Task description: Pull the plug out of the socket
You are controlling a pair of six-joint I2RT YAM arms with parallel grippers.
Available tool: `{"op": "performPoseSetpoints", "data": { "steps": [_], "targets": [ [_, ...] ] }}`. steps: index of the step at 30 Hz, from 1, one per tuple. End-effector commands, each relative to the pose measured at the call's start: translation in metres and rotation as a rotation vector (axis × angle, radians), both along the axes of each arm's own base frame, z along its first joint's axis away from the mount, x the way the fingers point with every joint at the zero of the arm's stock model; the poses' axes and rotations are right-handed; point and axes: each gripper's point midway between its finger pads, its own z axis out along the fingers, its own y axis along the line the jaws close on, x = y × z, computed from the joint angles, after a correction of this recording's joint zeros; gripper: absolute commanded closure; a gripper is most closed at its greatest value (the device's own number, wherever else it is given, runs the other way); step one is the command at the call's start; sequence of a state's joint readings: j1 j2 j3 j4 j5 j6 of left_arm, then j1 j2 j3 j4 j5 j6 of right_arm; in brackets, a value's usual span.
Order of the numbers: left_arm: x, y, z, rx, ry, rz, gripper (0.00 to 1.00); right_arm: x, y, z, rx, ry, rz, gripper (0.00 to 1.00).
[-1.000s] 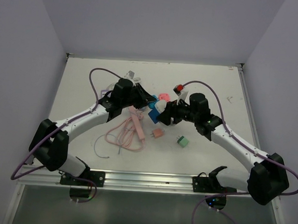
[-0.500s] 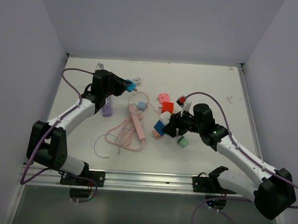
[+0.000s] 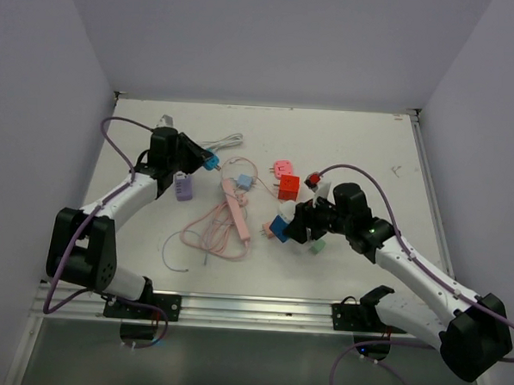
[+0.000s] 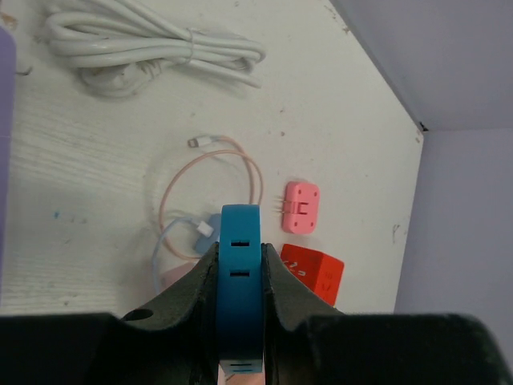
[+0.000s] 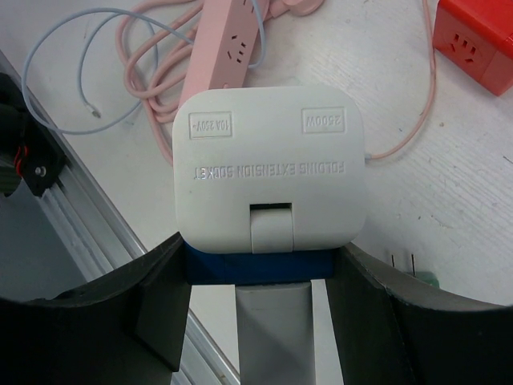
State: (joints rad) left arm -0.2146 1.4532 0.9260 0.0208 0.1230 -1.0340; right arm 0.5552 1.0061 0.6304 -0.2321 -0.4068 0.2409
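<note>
the left gripper [image 4: 239, 255] is pressed tight on the blue plug [image 4: 240, 305], one finger flat against each narrow side. it holds the plug clear of the tabletop [image 3: 371, 147], over the left rear part, just beside the purple adapter [image 3: 184, 187]. the plug's long axis runs straight out along the fingers. in the top view it sticks out of the left gripper [image 3: 198, 158] toward the right, its free end toward the pink adapter [image 4: 301, 207] and the red cube [image 4: 313, 273]. its slotted face is turned to the wrist camera.

the right gripper [image 5: 260, 277] stands about half apart and is clamped on the socket block [image 5: 270, 176]. its fingers grip the blue lower part, and the white lettered part juts out past the fingertips. in the top view the block [image 3: 278, 227] hangs near the middle of the tabletop, next to the pink power strip [image 3: 237, 210]. plug and block are well apart, so the plug is off.

a second ago both grippers met at the middle on one joined blue and white piece. since then the left arm has swung back to the left rear with the plug. the right arm has drawn the block nearer the front edge, over the spot where the salmon-pink adapter [image 3: 317, 245] lies.
</note>
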Motion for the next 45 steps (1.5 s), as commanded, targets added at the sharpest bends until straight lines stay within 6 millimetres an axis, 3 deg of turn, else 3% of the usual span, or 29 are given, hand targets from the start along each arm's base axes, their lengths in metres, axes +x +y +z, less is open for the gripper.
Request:
{"op": "performPoseSetpoints", "data": {
  "steps": [1,5,12,14,18,22,25,28,37,39,40,43,45],
  "targets": [
    [-0.008,0.017,-0.028,0.109,0.0,-0.079,1.0,0.011,0.007,0.026,0.029,-0.085,0.026,1.0],
    [-0.019,0.035,-0.05,0.175,0.014,-0.078,0.95,0.015,0.007,0.024,0.005,-0.09,0.029,1.0],
    [-0.043,0.025,-0.101,0.144,0.102,-0.174,0.84,0.021,0.014,0.023,0.003,-0.079,0.051,1.0],
    [-0.046,0.026,-0.107,0.152,0.111,-0.176,0.79,0.023,0.014,0.021,-0.009,-0.075,0.051,1.0],
    [-0.053,0.029,-0.115,0.181,0.127,-0.19,0.63,0.029,0.015,0.019,-0.031,-0.077,0.045,1.0],
    [-0.059,0.031,-0.112,0.203,0.125,-0.205,0.39,0.033,0.02,0.02,-0.038,-0.078,0.049,1.0],
    [-0.061,0.031,-0.098,0.223,0.098,-0.227,0.19,0.037,0.027,0.024,-0.026,-0.073,0.051,1.0],
    [-0.06,0.031,-0.075,0.257,0.042,-0.26,0.05,0.046,0.033,0.031,0.008,-0.064,0.011,1.0],
    [-0.067,0.022,-0.003,0.44,-0.237,-0.42,0.03,0.074,0.059,0.046,0.126,0.036,-0.093,1.0],
    [-0.074,0.005,0.009,0.516,-0.319,-0.496,0.03,0.078,0.064,0.054,0.144,0.063,-0.112,1.0],
    [-0.082,-0.013,0.016,0.531,-0.37,-0.552,0.03,0.079,0.066,0.052,0.14,0.087,-0.119,1.0],
    [-0.101,-0.046,0.02,0.538,-0.457,-0.666,0.03,0.081,0.071,0.061,0.153,0.146,-0.133,1.0],
    [-0.105,-0.054,0.026,0.537,-0.512,-0.685,0.03,0.082,0.075,0.066,0.17,0.188,-0.148,1.0]
  ]
}}
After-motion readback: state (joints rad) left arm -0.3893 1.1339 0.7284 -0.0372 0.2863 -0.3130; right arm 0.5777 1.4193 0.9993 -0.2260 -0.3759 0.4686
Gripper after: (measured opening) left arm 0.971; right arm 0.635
